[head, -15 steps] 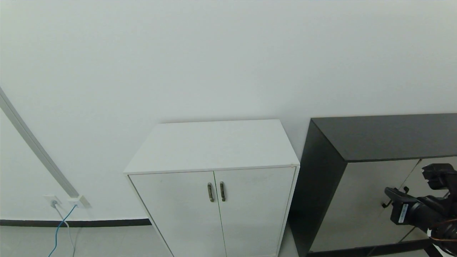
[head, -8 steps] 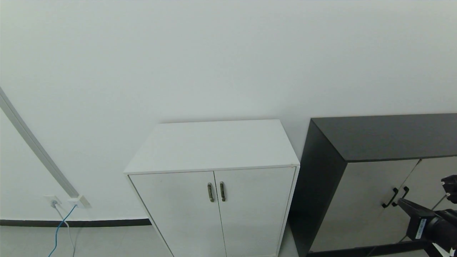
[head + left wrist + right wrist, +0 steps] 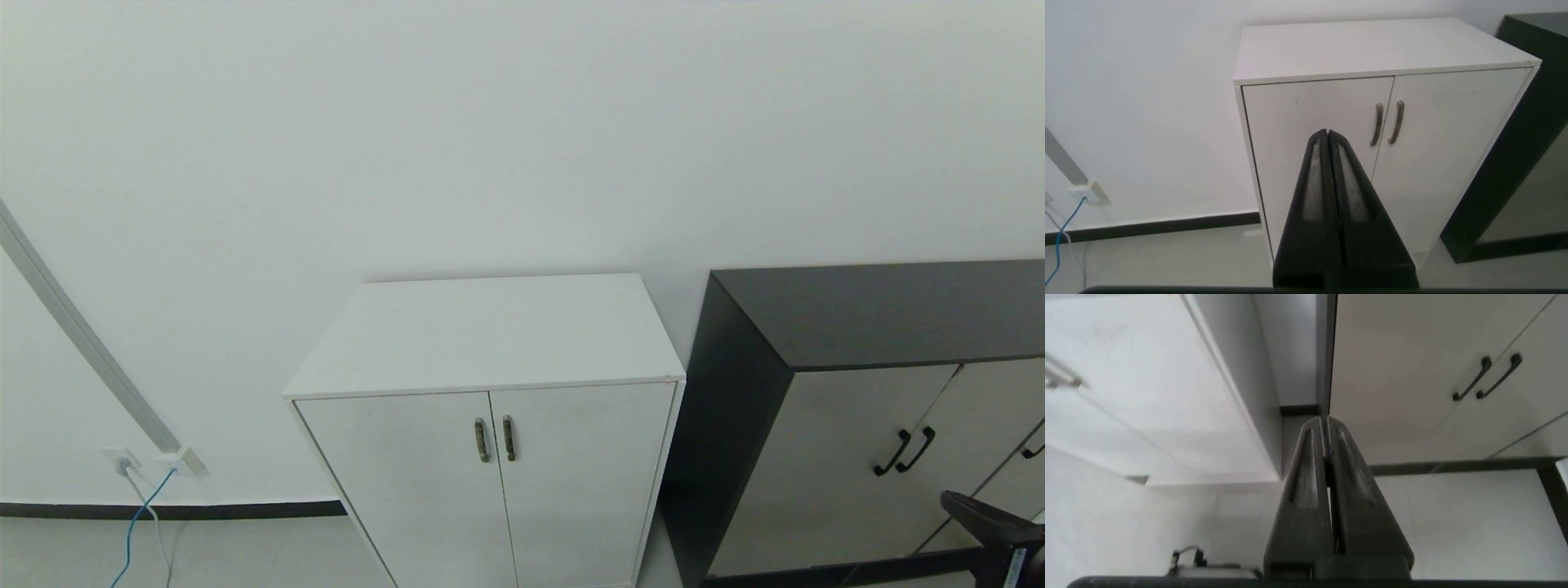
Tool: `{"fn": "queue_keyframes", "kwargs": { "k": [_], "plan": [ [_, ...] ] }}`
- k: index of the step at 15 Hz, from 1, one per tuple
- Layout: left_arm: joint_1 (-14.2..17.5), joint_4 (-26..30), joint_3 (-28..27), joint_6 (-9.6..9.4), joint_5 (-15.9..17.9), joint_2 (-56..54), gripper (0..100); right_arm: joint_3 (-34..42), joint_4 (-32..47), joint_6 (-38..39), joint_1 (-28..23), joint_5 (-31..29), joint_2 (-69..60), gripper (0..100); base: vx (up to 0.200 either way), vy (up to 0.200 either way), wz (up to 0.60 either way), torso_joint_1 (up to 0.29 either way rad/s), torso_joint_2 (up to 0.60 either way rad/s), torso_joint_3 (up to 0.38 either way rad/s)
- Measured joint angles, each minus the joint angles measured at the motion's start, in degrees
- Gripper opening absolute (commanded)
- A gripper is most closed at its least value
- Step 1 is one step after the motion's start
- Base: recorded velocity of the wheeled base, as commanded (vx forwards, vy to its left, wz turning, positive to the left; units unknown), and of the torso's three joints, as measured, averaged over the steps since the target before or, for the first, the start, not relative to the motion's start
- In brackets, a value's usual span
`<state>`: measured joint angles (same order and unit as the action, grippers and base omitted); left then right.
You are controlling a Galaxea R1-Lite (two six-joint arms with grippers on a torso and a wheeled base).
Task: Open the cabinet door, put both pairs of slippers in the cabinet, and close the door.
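Right arm (image 3: 992,523) moved level; smooth, boxy white cabinet (image 3: 490,335) closed.

left gripper (image 3: 1327,137): matte black, two long tapered fingers, greyish pads | right gripper (image 3: 1327,423): same deal | right arm (image 3: 988,518): black, white sticker

Here's the cabinet (image 3: 490,335), backed up against the wall (image 3: 490,147), its two doors closed side by side. The two handles (image 3: 482,439) sit together at the middle seam. Just to its right, a second cabinet (image 3: 882,310) stands against the same wall, a narrow gap between them and its own paired handles (image 3: 904,452) on the front. Off to the left, low on the wall, two sockets (image 3: 122,459) sit beside each other, with a cable (image 3: 135,523) dropping to the floor (image 3: 245,555). The left gripper (image 3: 1327,132) hangs out in front of the cabinet, facing its left door (image 3: 1315,114). The right gripper (image 3: 1327,420) sits low, before the second cabinet.
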<state>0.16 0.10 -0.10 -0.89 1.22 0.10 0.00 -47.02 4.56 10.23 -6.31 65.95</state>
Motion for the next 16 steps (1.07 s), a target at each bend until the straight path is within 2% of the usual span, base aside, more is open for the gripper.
{"fn": "queue_keyframes", "kwargs": {
  "k": [12,16],
  "plan": [
    [0.0,0.0,0.0,0.00,0.0,0.0,0,-0.2,29.4,-0.1,0.4,7.1,-28.2,0,0.000,0.000,0.00,0.000,0.00,0.000],
    [0.0,0.0,0.0,0.00,0.0,0.0,0,-0.4,40.6,-4.4,2.3,8.4,-40.1,0,0.000,0.000,0.00,0.000,0.00,0.000]
  ]
}}
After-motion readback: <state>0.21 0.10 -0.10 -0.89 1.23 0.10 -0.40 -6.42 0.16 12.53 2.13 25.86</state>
